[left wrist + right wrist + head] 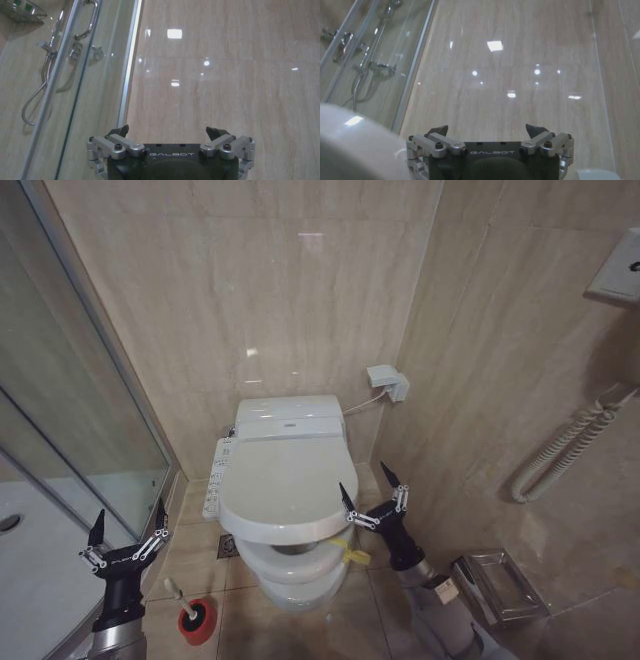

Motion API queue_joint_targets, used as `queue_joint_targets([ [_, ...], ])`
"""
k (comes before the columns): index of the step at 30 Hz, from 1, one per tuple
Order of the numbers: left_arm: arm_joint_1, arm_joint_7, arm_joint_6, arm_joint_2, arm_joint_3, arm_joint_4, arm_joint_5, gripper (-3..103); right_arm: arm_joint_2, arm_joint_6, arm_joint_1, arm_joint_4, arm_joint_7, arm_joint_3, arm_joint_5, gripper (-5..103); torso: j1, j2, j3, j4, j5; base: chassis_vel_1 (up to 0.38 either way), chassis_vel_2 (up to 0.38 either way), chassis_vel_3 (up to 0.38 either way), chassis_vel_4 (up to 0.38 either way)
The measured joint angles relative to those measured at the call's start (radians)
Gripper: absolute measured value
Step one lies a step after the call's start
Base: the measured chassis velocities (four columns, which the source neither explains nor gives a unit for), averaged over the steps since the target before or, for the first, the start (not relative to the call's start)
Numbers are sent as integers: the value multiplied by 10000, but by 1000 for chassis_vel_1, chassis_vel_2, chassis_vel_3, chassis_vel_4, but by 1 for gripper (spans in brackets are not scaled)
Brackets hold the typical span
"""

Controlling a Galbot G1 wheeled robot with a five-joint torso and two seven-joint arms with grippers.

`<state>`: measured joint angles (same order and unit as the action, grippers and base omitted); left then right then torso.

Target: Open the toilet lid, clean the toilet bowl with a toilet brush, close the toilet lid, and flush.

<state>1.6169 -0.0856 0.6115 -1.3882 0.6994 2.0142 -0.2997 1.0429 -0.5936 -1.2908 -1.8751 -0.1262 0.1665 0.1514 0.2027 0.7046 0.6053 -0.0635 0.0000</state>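
The white toilet lid point(280, 485) is partly raised over the toilet bowl point(295, 580), with a yellow strap point(352, 556) hanging at its front right rim. My right gripper point(368, 488) stands open just right of the lid's front edge, fingers pointing up, close to the strap. The lid's curved edge point(355, 150) shows beside the right gripper point(487, 129). The toilet brush point(178, 593) stands in its red holder point(196, 620) on the floor left of the bowl. My left gripper point(128, 525) is open above the floor left of the brush. In the left wrist view the left gripper point(167, 130) faces the wall.
A glass shower door point(70, 450) and white tray point(30, 570) bound the left side. A control panel point(218, 475) sticks out at the toilet's left. A coiled cord and a metal tissue holder hang on the wall at the right. Tiled wall point(300, 290) is behind.
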Motion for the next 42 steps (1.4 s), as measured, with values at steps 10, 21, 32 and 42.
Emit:
queue_joint_targets([
  [10, -175, -1, -35, -58, -165, -140, 48, 100, 53, -337, -381, 865, 4, 29, -597, 100, 5, -4, 2, -2, 0, 12, 29, 14, 0],
  [21, -235, 2, -18, -48, -129, -289, 45, 100, 755, -352, 307, 2251, -73, -452, -824, 100, 1, -2, 1, -2, 1, 0, 0, 0, 0],
  [32, -442, 2, -18, -21, -63, -559, 34, 100, 1681, -372, 1109, 4005, -93, -574, -878, 100, 2, -1, 1, -5, 0, 0, 0, 0, 0],
  [42, -413, 7, -16, -67, -143, -616, 72, 100, 2175, -513, 1218, 4815, -93, -170, -865, 100, 2, -1, 1, -7, -2, 0, 0, 0, 0],
])
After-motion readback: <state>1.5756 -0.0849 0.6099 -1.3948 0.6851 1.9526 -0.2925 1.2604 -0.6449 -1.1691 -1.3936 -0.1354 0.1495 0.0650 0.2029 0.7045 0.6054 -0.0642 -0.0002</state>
